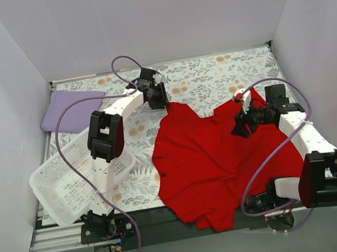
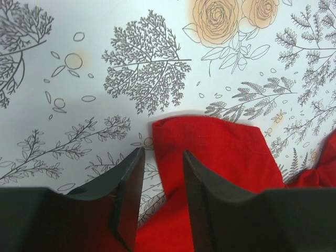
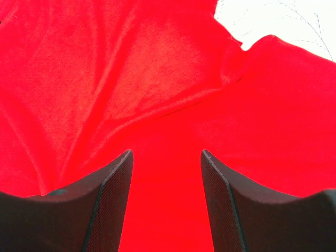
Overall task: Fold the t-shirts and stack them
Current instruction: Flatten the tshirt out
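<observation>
A red t-shirt (image 1: 216, 157) lies spread and rumpled across the middle and right of the floral table, its hem hanging over the near edge. My left gripper (image 1: 159, 99) is open over the far left sleeve (image 2: 210, 142), with the sleeve's edge between the fingers (image 2: 131, 178). My right gripper (image 1: 243, 125) is open just above the shirt's right shoulder area (image 3: 168, 105), and red cloth fills its view. A folded lilac t-shirt (image 1: 70, 110) lies at the far left corner.
A white plastic basket (image 1: 77, 180) stands at the left, near the left arm's base. White walls enclose the table (image 1: 211, 73) on the left, back and right. A metal rail runs along the near edge.
</observation>
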Motion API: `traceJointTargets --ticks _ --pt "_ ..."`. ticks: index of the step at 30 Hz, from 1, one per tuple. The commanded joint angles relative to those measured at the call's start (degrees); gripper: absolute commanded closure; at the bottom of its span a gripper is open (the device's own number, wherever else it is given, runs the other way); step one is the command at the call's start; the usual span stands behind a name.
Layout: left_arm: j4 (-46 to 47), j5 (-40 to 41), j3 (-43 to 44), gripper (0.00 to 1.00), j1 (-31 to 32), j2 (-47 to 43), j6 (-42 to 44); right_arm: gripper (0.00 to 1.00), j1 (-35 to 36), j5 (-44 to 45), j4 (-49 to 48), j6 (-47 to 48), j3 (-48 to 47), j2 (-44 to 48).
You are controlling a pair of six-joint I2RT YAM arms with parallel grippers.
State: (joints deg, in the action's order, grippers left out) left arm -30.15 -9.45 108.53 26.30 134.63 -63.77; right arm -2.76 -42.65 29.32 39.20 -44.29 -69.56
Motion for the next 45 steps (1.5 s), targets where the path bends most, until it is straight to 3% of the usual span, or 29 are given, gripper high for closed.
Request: traceJointTargets --ticks 1,9,12,14,18,23,33,45 --pt "-2.72 0.57 3.61 0.67 0.41 1.86 1.45 0.39 -0.75 -1.82 -1.81 -0.7 0.08 0.04" --pt "-4.74 2.33 6.34 0.71 0.94 4.59 2.16 0.39 -2.86 -0.59 -2.95 -2.02 -0.09 -0.05" --pt "-4.92 2.07 6.61 0.85 0.85 4.77 2.33 0.39 -3.74 1.25 -3.92 -3.25 -0.18 -0.05" --pt "-4.39 1.37 6.43 1.0 0.85 4.07 2.77 0.4 -4.44 5.37 -6.81 -6.75 -0.44 -0.22" --pt "-1.58 1.54 4.15 1.0 0.85 0.12 3.12 0.4 -4.97 20.63 -13.32 -15.37 -2.46 -1.89" --pt "4.12 3.04 -3.66 1.0 0.85 -6.99 3.65 0.42 -6.11 29.9 -17.62 -24.5 -9.91 -10.13" --pt "7.21 0.93 -7.46 1.0 -0.9 -11.4 4.18 0.45 -8.92 28.42 -18.42 -29.79 -28.54 -31.94" --pt "7.56 -1.88 -5.26 1.0 -2.13 -10.26 4.62 0.51 -10.07 24.29 -11.49 -25.93 -47.02 -50.84"
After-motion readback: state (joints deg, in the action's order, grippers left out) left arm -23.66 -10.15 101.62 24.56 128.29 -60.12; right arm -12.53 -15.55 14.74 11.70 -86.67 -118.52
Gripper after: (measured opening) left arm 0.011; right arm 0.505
